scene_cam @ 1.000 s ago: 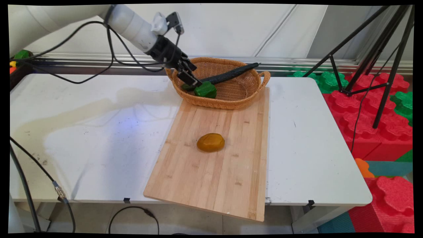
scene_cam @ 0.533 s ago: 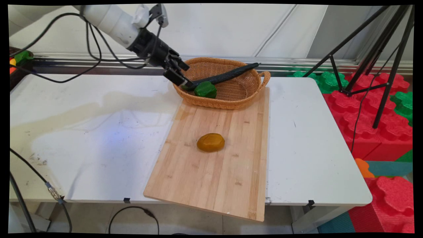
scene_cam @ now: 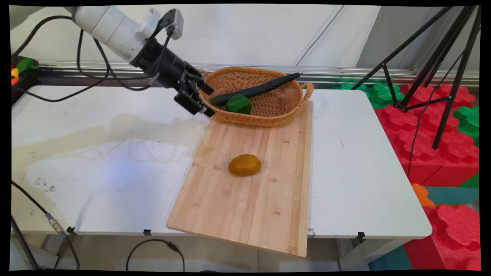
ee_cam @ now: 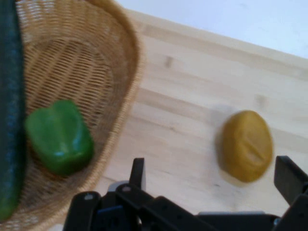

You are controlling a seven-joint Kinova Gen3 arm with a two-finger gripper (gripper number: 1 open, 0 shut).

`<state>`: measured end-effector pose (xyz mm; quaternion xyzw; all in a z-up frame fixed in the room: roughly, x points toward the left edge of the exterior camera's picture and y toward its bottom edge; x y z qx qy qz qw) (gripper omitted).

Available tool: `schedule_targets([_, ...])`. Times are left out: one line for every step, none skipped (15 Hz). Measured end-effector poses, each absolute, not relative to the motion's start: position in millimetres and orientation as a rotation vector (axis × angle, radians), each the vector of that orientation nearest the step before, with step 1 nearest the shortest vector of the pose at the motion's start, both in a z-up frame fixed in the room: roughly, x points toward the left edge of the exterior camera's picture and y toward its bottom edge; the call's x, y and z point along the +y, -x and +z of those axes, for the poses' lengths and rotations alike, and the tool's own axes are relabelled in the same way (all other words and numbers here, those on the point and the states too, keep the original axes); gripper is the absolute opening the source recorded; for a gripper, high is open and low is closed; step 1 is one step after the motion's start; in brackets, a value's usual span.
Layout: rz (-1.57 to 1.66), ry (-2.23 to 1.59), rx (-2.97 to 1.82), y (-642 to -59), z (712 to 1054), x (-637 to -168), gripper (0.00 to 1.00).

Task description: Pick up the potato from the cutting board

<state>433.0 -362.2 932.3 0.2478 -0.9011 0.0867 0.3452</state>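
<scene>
**Gripper** [scene_cam: 201, 100] – upper left of centre in the main view, on a downward-slanting wrist. Fingers spread wide, nothing between them. It hangs just outside the left end of the basket, above the far left corner of the board, and touches neither as far as can be seen.

**Wicker basket** [scene_cam: 268, 115] – oval, handled, upper centre, sitting on the far end of the board. Nearest thing to the gripper.

**Green pepper** [scene_cam: 238, 104] – inside the basket, at its left end.

**Cucumber** [scene_cam: 257, 89] – long and dark, lying slantwise in the basket, its upper end over the far right rim, its lower end beside the pepper.

**Yellow-brown potato** [scene_cam: 244, 165] – alone at mid-board, well apart from the basket. In the hand view it lies ahead of the right-hand finger.

**Wooden cutting board** [scene_cam: 245, 207] – centre, its near edge overhanging the table.

**White table** [scene_cam: 115, 153] – stained at left.

**Tripod** [scene_cam: 441, 57], **foam blocks** [scene_cam: 429, 145] – right edge, off the table.
</scene>
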Motion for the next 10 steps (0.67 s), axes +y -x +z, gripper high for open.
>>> schedule_targets([0.214,-0.628,-2.351,-430,931,-356,1.0])
schedule_targets([0.201,-0.611,-2.365,-427,929,-349,1.0])
schedule_targets([0.189,-0.597,-2.378,-423,926,-342,1.0])
schedule_targets([0.178,-0.586,-2.39,-419,923,-336,1.0])
schedule_targets([0.167,-0.577,-2.402,-414,919,-331,1.0])
schedule_targets([0.158,-0.57,-2.413,-409,915,-326,1.0])
schedule_targets([0.151,-0.566,-2.422,-404,911,-322,1.0])
schedule_targets([0.147,-0.565,-2.428,-400,908,-320,1.0])
schedule_targets([0.141,-0.562,-2.436,-394,904,-317,1.0])
schedule_targets([0.138,-0.563,-2.441,-391,900,-315,1.0])
